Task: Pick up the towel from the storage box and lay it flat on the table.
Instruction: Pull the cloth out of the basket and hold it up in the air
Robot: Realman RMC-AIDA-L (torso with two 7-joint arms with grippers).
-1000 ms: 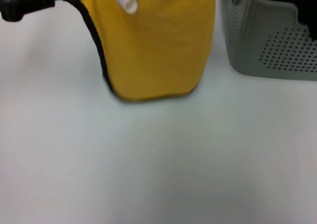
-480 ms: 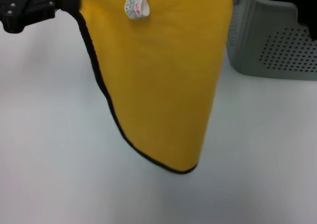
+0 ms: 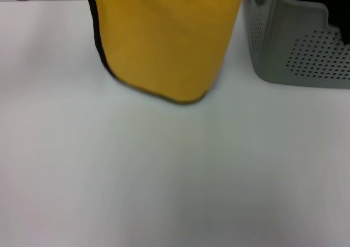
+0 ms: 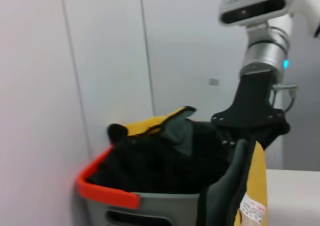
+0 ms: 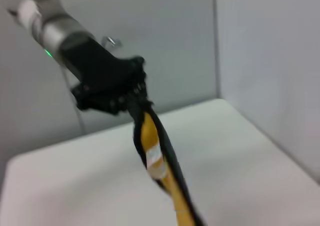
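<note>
The yellow towel (image 3: 167, 39) hangs in the air above the table, beside the storage box (image 3: 298, 50). The left gripper (image 5: 131, 97) is clamped on one top corner; the right gripper holds the top edge too. It might land bunched up if one corner slips.

- The towel (image 3: 167, 39) is mustard yellow with a thin black stitched border; a white tag (image 5: 154, 162) carries small pinkish print
- The storage box (image 3: 298, 45) is grey-green, its wall dotted with rows of small dark holes
- The table (image 3: 164, 176) is plain matte white
- The left gripper (image 5: 131, 97) is black
</note>
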